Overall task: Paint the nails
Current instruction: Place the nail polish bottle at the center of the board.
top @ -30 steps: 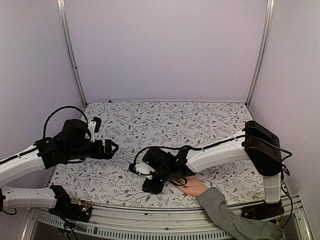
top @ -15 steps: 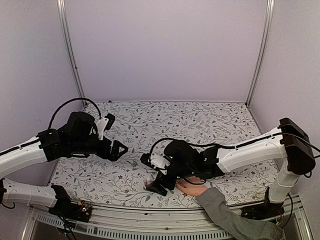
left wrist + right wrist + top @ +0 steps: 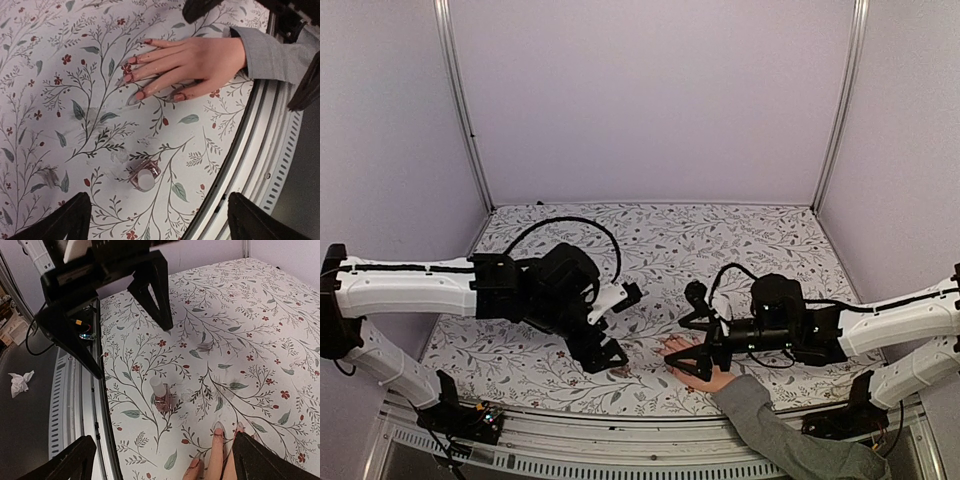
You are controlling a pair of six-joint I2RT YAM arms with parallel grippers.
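A light-skinned hand point(image 3: 200, 57) in a grey sleeve point(image 3: 770, 425) lies flat on the floral table, fingers spread. Its nails point(image 3: 128, 77) look reddish in the left wrist view; four fingertip nails point(image 3: 218, 429) show in the right wrist view. A small pink polish bottle point(image 3: 144, 175) with a white cap stands free on the cloth beside the fingertips, also visible as the bottle point(image 3: 161, 396) from the right. My left gripper point(image 3: 623, 325) hangs open above the bottle. My right gripper point(image 3: 688, 333) is open over the hand, holding nothing.
The table's metal front rail point(image 3: 260, 145) runs close to the bottle and the hand. Smudged grey marks point(image 3: 90, 117) stain the cloth near the fingertips. The left gripper's black fingers point(image 3: 150, 290) loom in the right wrist view. Crumpled paper point(image 3: 20, 382) lies beyond the rail.
The right gripper has opened and drawn back to the right, leaving the bottle standing. The left arm has swung in from the left to above the bottle.
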